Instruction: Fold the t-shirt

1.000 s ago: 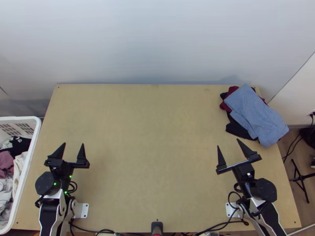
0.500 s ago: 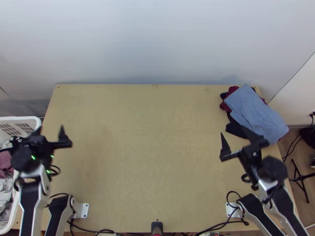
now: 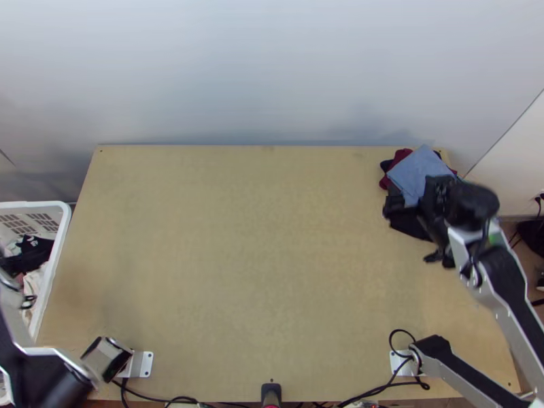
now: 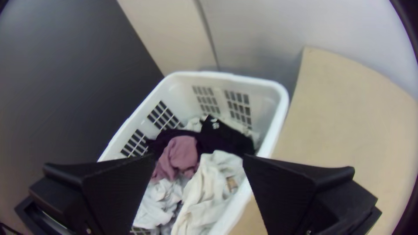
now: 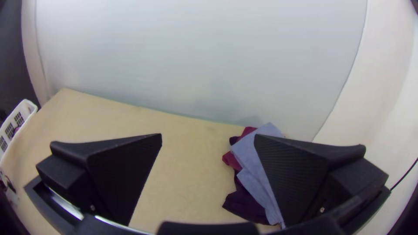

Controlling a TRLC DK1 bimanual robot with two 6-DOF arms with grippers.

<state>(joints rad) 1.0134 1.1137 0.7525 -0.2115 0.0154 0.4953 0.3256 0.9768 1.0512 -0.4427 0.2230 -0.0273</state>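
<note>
Spread wide on both sides, and the t-shirt is hard to pick out

From where I sit, I can't tell which garment is the t-shirt. Clothes lie bunched in the basket (image 4: pixel 226 77) and layered in a stack at the table's (image 3: pixel 258 272) far right corner, and several are partly covered.

My left gripper (image 4: pixel 199 157) is at the basket, its fingers well apart with nothing held between them. Through the gap I make out a black garment (image 4: pixel 228 138) with a small pale print, a dusty pink cloth (image 4: pixel 180 152), a cream cloth (image 4: pixel 207 187) and a whitish cloth (image 4: pixel 159 202), all rumpled, overlapping and running out of sight at the bottom. One finger hides part of the basket's long side. In the top view the left arm (image 3: pixel 41 367) is cut off by the edge, and the basket with it.

My right gripper (image 3: pixel 423 221) is over the stack as seen from above, its outline blurring into the dark garment (image 3: pixel 408 224) there. The right wrist view settles its state: fingers far apart, holding nothing. It sits well above the cloth and doesn't touch it. The light blue garment (image 3: pixel 415 170) lies on top, its lower end masked by the gripper and arm; dark red cloth (image 3: pixel 401 155) pokes out beneath.
</note>
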